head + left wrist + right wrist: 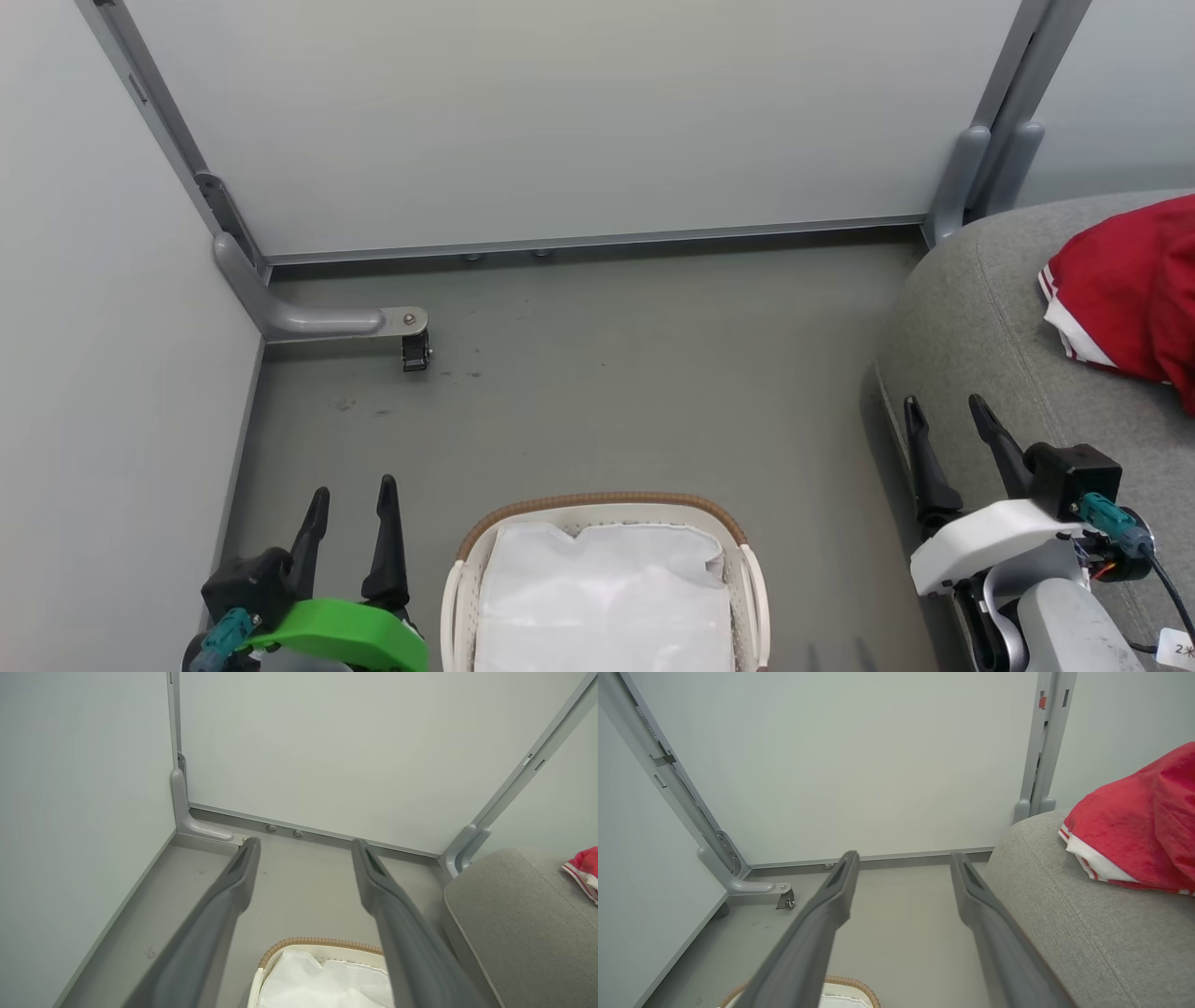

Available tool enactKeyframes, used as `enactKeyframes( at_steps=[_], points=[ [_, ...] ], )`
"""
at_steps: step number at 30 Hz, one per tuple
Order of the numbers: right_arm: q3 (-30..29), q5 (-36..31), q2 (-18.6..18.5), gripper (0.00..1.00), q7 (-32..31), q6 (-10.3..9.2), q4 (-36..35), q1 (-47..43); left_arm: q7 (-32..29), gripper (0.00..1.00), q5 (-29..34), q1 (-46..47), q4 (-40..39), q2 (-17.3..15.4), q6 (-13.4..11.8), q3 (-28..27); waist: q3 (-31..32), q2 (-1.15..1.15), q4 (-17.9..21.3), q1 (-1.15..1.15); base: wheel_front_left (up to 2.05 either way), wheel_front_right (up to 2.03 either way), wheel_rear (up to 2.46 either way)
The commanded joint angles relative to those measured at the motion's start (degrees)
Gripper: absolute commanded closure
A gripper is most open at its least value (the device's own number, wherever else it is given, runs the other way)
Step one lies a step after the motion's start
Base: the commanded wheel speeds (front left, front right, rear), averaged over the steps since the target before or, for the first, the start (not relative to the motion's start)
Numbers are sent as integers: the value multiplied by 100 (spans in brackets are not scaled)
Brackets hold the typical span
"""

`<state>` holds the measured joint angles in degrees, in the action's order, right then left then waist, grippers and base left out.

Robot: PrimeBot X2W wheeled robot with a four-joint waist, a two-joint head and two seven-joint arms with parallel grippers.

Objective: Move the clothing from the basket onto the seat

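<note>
Partition foot (322, 324): at far left we see a grey bracket with a small caster on the floor (607, 373), well clear of everything we work with.

Left tool (354, 492): low at the left, fingers apart with nothing between them, pointing ahead over bare floor, just beside the basket's left side.

Basket (597, 501): between our two arms and close in front of us, nearer the left arm. We see its brown rim and a white liner (602, 597), and no red fabric in the part that shows. Its near end is cut by the bottom edge of the head view.

Right tool (943, 406): fingers spread and empty, pointing ahead along the seat's left edge.

Seat (980, 308): a grey cushion at the right, well apart from the basket.

Clothing (1130, 280): a red heap with white striped trim, lying on the seat, ahead and to the right of the right tool.

Key relation: the right arm is much the nearer to the clothing. The heap runs off the right edge, so we cannot tell its long axis.

Our judgement: the transfer looks finished, and no further grasp seems needed unless something lies under the liner.
</note>
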<state>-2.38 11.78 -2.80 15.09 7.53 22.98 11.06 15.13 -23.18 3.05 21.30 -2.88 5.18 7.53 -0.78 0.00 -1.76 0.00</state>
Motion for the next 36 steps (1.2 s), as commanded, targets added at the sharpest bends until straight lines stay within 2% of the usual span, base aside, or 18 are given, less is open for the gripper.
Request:
enactKeyframes(
  at_steps=[1, 19, 20, 24, 36],
  points=[
    [-3, 9, -20, 0, 10, -8, -15, -83, 2, 0, -4, 14, 18, -3, -26, 12, 7, 0, 12, 0, 0, 0, 0],
    [142, -48, -19, 0, 10, -8, 54, -123, 2, 0, 43, 77, 64, -4, -58, 98, 16, 0, 1, 0, 0, 0, 0],
    [150, -50, 0, 100, 0, 0, 53, -27, 0, 100, 7, 19, 70, 1, -65, 102, 15, 0, 0, 0, 0, 0, 0],
    [136, -9, 50, 100, -24, 0, 231, -129, -17, 100, -38, -46, 239, 5, -63, 113, 15, 0, 0, 0, 0, 0, 0],
    [29, 1388, 38, 100, -405, -1, 37, -180, -391, 100, -1229, 29, 73, 4, -11, -155, 20, 0, 19, 0, 0, 0, 0]
  ],
)
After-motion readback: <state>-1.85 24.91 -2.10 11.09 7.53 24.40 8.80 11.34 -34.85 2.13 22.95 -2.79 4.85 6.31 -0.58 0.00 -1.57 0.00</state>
